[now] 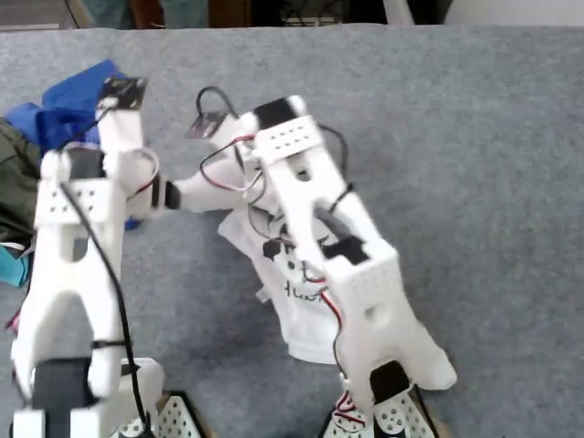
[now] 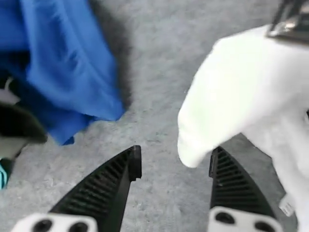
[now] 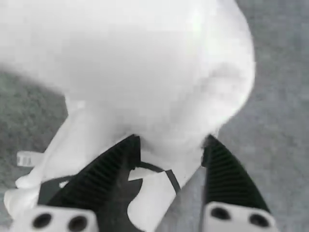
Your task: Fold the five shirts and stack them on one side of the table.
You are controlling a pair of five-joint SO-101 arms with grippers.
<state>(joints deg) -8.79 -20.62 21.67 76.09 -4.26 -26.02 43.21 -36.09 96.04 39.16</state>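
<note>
A white shirt (image 1: 306, 297) with black print lies crumpled on the grey table, partly under the right arm. Its sleeve (image 1: 205, 193) stretches toward my left gripper (image 1: 164, 194). My left gripper (image 2: 175, 162) is open, and the rounded sleeve end (image 2: 203, 135) hangs just past its fingertips, nearer one finger. A blue shirt (image 1: 68, 100) (image 2: 58, 63) is bunched beside it. My right gripper (image 3: 171, 145) is open and pushed into the white shirt (image 3: 135, 63), with cloth and black print between its fingers. In the high view the right gripper (image 1: 239, 187) sits at the shirt's far end.
A dark olive garment (image 1: 14, 178) and a teal one (image 1: 7, 266) lie at the table's left edge, beside the blue shirt. The grey table (image 1: 474, 182) stretches bare to the right. The arm bases stand at the near edge.
</note>
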